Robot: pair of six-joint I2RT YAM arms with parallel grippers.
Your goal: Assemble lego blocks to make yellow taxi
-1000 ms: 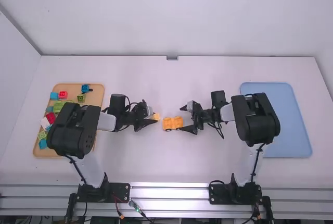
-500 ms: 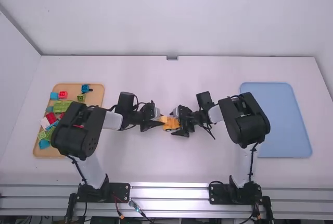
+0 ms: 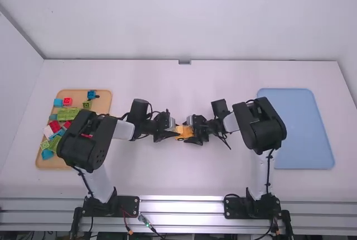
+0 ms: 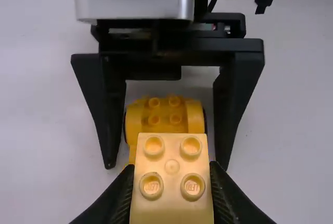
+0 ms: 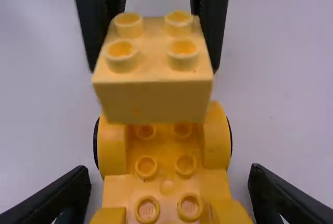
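A pale yellow building block [image 4: 171, 203] with four studs facing up is held over a deeper yellow-orange car base [image 5: 166, 151], near the middle of a white table [image 3: 145, 178]. The base stands upright and has studs along its top, rounded yellow fenders and dark wheels at its sides. The left gripper [image 3: 175, 132] comes in from the left, its two fingers closed on opposite sides of the block; whether the block touches the base, I cannot tell. The right gripper [image 3: 192, 135] comes in from the right, its fingers wide apart, one on each side of the base with a gap between, holding nothing. At the table's left lies a tan tray [image 3: 104, 92] of loose blocks: red, blue and green, plus a whitish one [image 3: 48, 133]; the left arm [image 3: 83, 139] partly covers it. At the right is a flat blue tray [image 3: 304, 134], partly behind the right arm [image 3: 262, 128].
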